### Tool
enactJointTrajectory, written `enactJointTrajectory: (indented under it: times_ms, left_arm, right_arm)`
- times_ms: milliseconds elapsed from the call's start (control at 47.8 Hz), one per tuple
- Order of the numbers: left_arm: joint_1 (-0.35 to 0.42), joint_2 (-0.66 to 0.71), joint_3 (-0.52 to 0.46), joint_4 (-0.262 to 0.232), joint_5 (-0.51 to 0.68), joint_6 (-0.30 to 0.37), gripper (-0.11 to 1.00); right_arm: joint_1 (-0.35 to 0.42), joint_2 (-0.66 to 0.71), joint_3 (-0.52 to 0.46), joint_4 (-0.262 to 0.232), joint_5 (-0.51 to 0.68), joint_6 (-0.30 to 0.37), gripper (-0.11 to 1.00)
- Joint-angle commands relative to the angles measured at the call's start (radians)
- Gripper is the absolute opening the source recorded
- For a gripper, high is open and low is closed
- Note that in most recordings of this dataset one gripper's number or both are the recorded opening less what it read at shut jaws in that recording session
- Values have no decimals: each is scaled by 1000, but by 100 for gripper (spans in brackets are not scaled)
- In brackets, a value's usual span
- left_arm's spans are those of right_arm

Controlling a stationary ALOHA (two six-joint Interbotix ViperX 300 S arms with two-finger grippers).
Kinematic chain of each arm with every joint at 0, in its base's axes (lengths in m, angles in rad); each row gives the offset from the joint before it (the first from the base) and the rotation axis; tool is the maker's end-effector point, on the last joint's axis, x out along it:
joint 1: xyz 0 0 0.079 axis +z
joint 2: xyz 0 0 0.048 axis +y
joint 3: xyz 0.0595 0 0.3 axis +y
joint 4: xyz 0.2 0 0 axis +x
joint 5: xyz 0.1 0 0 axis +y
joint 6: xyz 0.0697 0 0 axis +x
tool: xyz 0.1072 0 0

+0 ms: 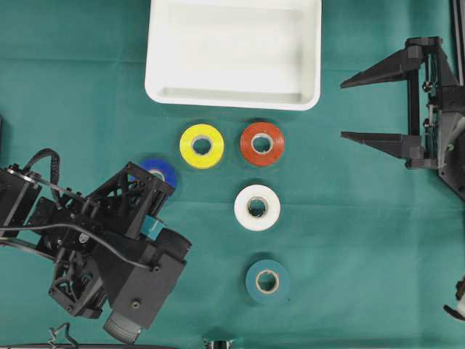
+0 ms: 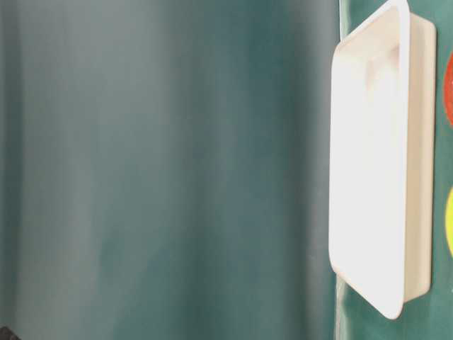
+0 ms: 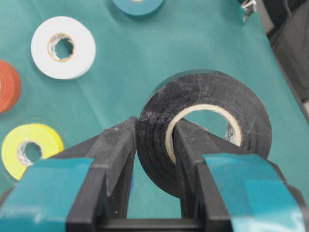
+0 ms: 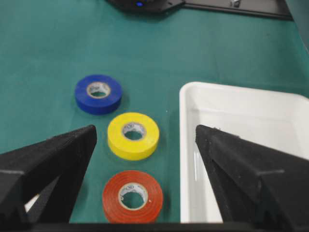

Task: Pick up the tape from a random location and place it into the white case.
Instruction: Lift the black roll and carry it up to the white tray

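The black tape [image 3: 203,125] was pinched through its wall by the left gripper [image 3: 153,145], lifted near the cloth's [image 1: 349,240] front-left corner. The case [image 1: 156,73], at the rear edge, held nothing; carrying and release remained. The right gripper [image 1: 363,107] hung spread wide at the right edge.

Your table [image 1: 363,240] wore a matt green cloth, faintly creased. The case [image 1: 156,80] was smooth white plastic with a soft gloss. The black roll [image 3: 203,96] looked dull and scuffed, with a pale card core. The fingers [image 3: 118,154] were matt black plastic with a grainy surface, wrapped in smooth teal tape. The yellow roll [image 4: 133,135] and red roll [image 4: 133,195] had a slight sheen.
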Motion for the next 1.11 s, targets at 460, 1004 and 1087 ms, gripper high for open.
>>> enactJointTrajectory:
  times_ms: [460, 1004, 1087]
  left_arm:
    - [101, -21, 3, 2, -3, -2, 19]
    - [413, -25, 20, 2, -5, 2, 19]
    - [465, -26, 25, 3, -6, 3, 19]
  right_arm:
    - [-2, 6, -29, 0, 0, -2, 93]
    - [-2, 6, -29, -2, 28, -2, 93]
    - [-2, 6, -29, -2, 34, -2, 93]
